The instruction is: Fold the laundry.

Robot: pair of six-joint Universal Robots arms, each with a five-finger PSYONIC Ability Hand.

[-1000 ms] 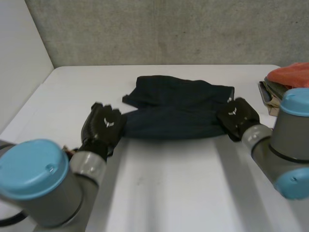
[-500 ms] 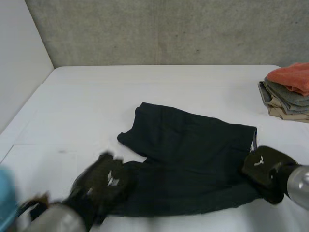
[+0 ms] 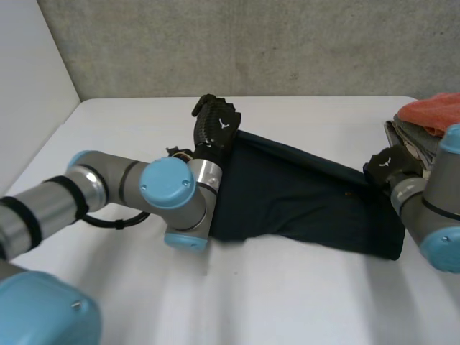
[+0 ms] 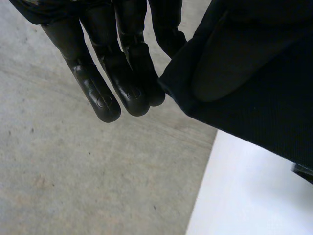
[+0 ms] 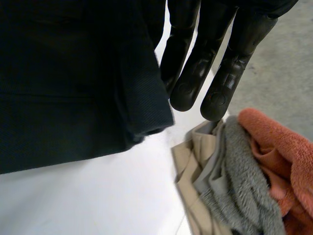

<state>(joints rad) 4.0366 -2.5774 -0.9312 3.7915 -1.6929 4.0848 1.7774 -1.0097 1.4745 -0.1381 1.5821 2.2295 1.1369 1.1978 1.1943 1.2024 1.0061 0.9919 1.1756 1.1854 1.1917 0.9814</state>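
A dark navy garment (image 3: 302, 205), like a pair of shorts, hangs stretched between my two hands above the white table (image 3: 287, 302). My left hand (image 3: 215, 123) holds its left corner up near the table's back. In the left wrist view the straight fingers (image 4: 122, 73) pinch the cloth's corner (image 4: 244, 73), with the thumb covered by the cloth. My right hand (image 3: 389, 165) holds the right corner, lower. In the right wrist view its fingers (image 5: 195, 73) lie against the cloth's edge (image 5: 73, 83). The garment's lower edge trails on the table.
A stack of folded laundry (image 3: 424, 122), orange on grey on beige, sits at the table's right edge close to my right hand, and lies just beyond the fingertips as the folded pile (image 5: 244, 166). A concrete wall (image 3: 251, 43) stands behind the table.
Both hands have gone from the table's near side up and toward the back, carrying the garment's edge. The cloth, flat half a second ago, now hangs between them.
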